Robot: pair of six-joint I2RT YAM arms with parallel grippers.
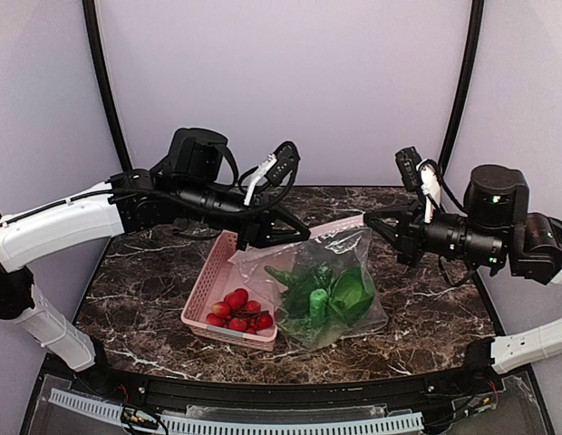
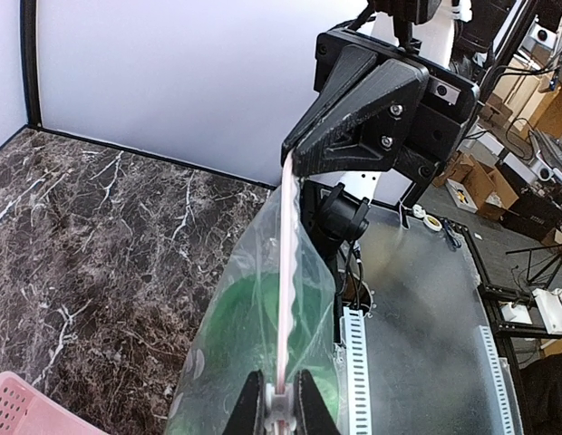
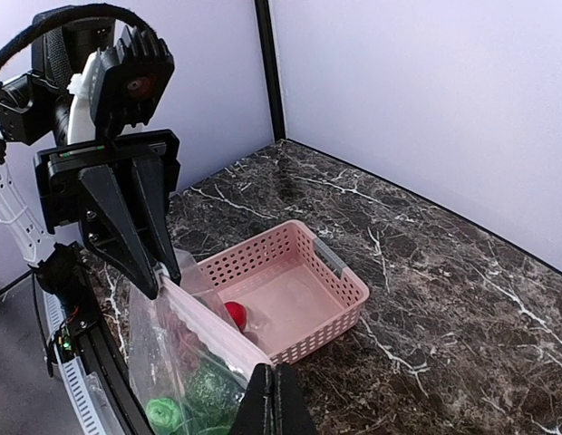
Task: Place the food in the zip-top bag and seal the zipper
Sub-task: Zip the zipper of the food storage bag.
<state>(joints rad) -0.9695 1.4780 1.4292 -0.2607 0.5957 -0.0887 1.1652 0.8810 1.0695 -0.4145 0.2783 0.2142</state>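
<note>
The basket (image 1: 207,272) is pink, its walls a lattice of small holes; the fruits (image 1: 237,313) in it are red. Beside the basket, the zip-top bag (image 1: 344,245) is clear, its zipper (image 2: 286,263) pale pink, the food (image 1: 328,294) green. The table (image 1: 426,308) under the basket is dark marble, white-veined.

Was robot lab, by look: marble-look worktop (image 1: 426,308) walled by lilac panels (image 1: 290,82) (cardboard boxes (image 2: 462,172) piled beyond).

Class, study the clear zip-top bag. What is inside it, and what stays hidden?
Inside the zip-top bag lie green toy vegetables: a leafy piece and a short cylinder show clearly. They overlap, so their count and anything beneath cannot be told.
</note>
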